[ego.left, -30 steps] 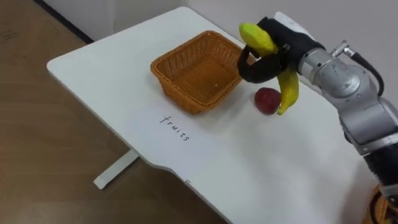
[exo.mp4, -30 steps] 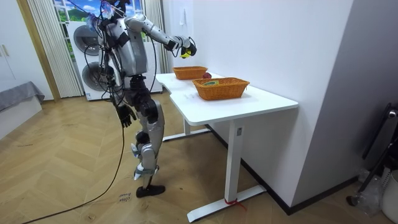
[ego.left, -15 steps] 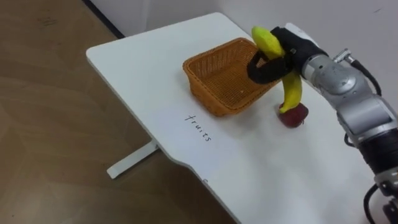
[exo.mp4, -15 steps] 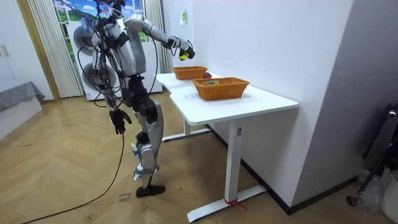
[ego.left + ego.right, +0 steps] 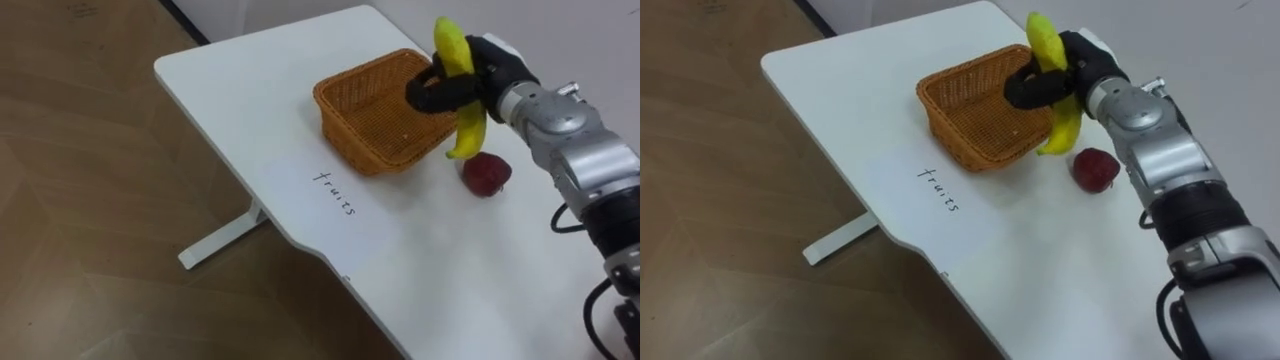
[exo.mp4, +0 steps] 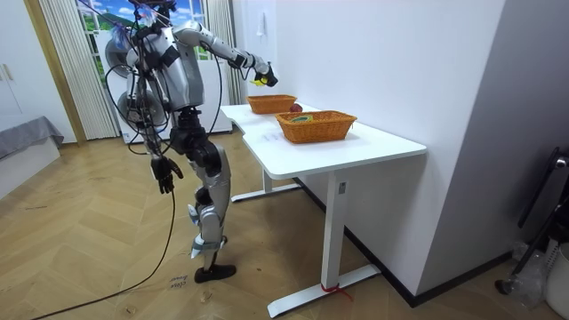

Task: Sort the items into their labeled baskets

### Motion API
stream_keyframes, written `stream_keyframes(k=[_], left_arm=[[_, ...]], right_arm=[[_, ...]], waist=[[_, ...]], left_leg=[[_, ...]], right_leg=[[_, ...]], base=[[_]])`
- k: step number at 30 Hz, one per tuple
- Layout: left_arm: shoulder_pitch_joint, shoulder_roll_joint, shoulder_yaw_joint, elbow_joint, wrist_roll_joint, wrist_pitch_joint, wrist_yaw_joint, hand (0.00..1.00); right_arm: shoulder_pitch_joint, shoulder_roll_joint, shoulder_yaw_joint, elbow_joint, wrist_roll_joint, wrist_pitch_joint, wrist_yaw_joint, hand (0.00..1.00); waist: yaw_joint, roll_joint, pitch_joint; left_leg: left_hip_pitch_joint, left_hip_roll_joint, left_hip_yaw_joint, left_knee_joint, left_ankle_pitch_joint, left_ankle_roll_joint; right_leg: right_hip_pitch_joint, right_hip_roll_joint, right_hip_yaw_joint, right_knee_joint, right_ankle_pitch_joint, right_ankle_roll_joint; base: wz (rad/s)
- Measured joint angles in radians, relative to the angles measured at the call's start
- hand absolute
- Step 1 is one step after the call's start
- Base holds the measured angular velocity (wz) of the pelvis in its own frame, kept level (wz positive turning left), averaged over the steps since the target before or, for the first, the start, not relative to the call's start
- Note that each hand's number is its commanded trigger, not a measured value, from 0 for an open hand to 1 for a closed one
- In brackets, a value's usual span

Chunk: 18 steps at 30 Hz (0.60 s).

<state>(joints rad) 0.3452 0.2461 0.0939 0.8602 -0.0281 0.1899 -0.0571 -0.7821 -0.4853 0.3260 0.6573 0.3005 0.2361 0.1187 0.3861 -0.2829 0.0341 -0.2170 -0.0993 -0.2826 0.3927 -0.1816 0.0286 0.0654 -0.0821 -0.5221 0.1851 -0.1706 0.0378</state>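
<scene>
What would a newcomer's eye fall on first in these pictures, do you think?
Most likely the yellow banana, clutched in the right robot hand and held up at the right edge of the wicker basket on the white table. Next, the red fruit lying on the table just right of that basket. The left robot hand hangs by the robot's side in the room view.

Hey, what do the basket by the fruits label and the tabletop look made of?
Basket: probably woven wicker or rattan, matte orange-brown, going by the crisscross strands; a plastic imitation is possible. Tabletop: likely laminate or painted board, smooth white with a slight sheen and rounded edge.
</scene>
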Motion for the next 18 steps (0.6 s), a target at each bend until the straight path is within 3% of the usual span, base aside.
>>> stream_keyframes(k=[5,11,18], left_arm=[[0.002,0.011,0.0,-0.018,-0.003,-0.001,0.007,0.0],[0.002,0.013,-0.001,-0.036,-0.003,-0.001,0.01,0.0],[0.013,0.015,-0.016,-0.052,-0.003,-0.001,0.025,0.0]], right_arm=[[-0.027,-0.017,0.0,0.042,0.093,-0.022,-0.023,1.0],[-0.032,-0.018,0.001,0.057,0.111,-0.032,-0.042,1.0],[-0.033,-0.018,0.002,0.09,0.128,-0.038,-0.051,1.0]], waist=[[0.003,0.004,0.0011],[0.005,0.017,-0.0006],[0.007,0.019,-0.002]], left_leg=[[-0.004,0.0,-0.001,0.005,-0.001,0.001],[-0.014,-0.001,-0.006,0.004,-0.001,0.001],[-0.019,-0.002,-0.01,0.004,-0.001,0.003]], right_leg=[[-0.006,-0.001,0.0,0.003,0.0,0.0],[-0.01,0.0,-0.002,0.004,0.0,0.0],[-0.015,0.001,-0.007,0.003,0.0,0.0]], base=[[0.0],[0.01],[0.0]])
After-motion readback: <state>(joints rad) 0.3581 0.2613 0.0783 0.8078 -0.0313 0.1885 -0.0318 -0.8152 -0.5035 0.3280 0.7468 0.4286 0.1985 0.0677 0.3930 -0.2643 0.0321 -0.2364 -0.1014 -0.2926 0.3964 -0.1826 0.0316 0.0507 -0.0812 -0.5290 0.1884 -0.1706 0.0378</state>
